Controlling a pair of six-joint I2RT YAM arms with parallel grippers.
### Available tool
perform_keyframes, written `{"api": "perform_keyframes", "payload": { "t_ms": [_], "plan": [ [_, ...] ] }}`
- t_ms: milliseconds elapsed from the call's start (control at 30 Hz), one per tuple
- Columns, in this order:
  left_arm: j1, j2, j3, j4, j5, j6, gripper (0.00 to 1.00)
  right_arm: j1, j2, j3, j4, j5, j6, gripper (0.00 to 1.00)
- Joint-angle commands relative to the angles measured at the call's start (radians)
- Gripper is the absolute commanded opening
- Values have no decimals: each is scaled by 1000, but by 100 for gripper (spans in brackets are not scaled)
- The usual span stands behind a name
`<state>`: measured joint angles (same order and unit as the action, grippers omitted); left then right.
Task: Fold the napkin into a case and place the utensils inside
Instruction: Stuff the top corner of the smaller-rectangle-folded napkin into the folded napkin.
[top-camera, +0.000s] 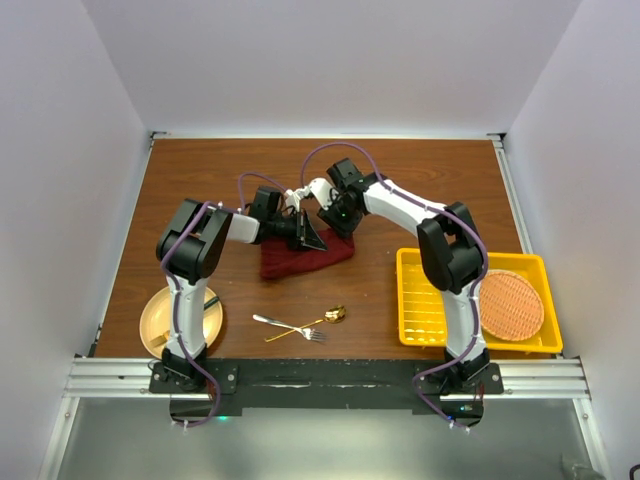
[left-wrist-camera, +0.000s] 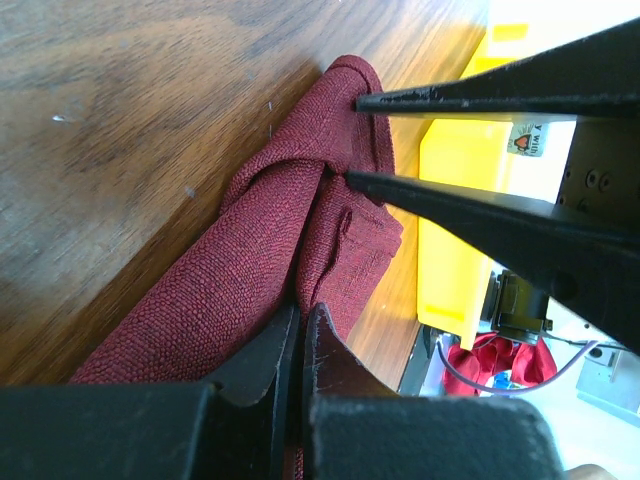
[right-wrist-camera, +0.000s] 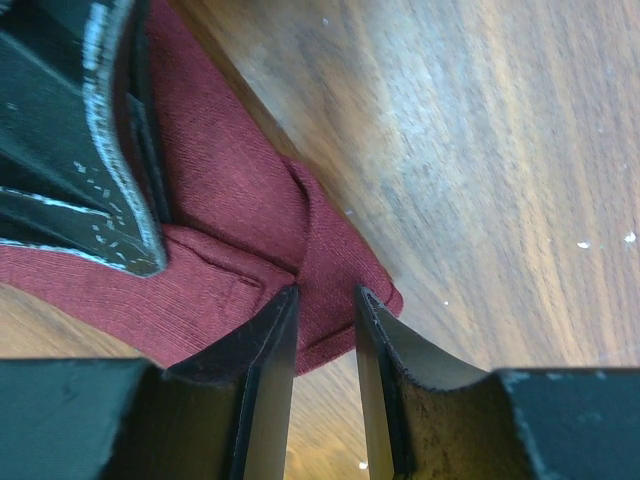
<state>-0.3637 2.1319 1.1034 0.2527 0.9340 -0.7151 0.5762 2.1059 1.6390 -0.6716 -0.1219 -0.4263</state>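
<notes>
The maroon napkin (top-camera: 300, 258) lies folded mid-table, also in the left wrist view (left-wrist-camera: 240, 290) and the right wrist view (right-wrist-camera: 230, 200). My left gripper (top-camera: 310, 238) (left-wrist-camera: 302, 315) is shut on a fold of it. My right gripper (top-camera: 335, 218) (right-wrist-camera: 327, 295) is open, its jaws straddling the napkin's far corner; its fingers (left-wrist-camera: 480, 95) show in the left wrist view on either side of that fold. The silver fork (top-camera: 285, 325) and the gold spoon (top-camera: 325, 318) lie crossed on the table in front of the napkin, apart from both grippers.
A yellow tray (top-camera: 420, 300) (left-wrist-camera: 460, 200) stands at the right with a round orange woven mat (top-camera: 512, 303) in it. A tan plate (top-camera: 160, 320) with dark green-handled cutlery (top-camera: 211, 301) sits at the front left.
</notes>
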Motion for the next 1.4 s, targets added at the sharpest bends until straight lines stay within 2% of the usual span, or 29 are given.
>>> {"api": "perform_keyframes", "payload": {
  "t_ms": [0,267,567,700,767,800,1367],
  "plan": [
    [8,25,12,-36,-26,19,0,24,-54,-11,32,14,12,33],
    [8,22,4,-33,-26,19,0,40,-60,-24,49,37,14,33],
    [8,22,6,-35,-21,22,0,63,-66,-45,99,114,-2,27],
    [9,23,7,-36,-21,22,0,65,-57,-38,96,120,-9,15],
    [9,23,7,-36,-20,22,0,65,-60,-27,83,120,-14,1],
    [9,25,7,-36,-21,20,0,65,-61,-21,76,120,-15,0],
    [9,36,16,-27,-14,16,0,47,-104,44,-28,44,-19,0]
  ]
}}
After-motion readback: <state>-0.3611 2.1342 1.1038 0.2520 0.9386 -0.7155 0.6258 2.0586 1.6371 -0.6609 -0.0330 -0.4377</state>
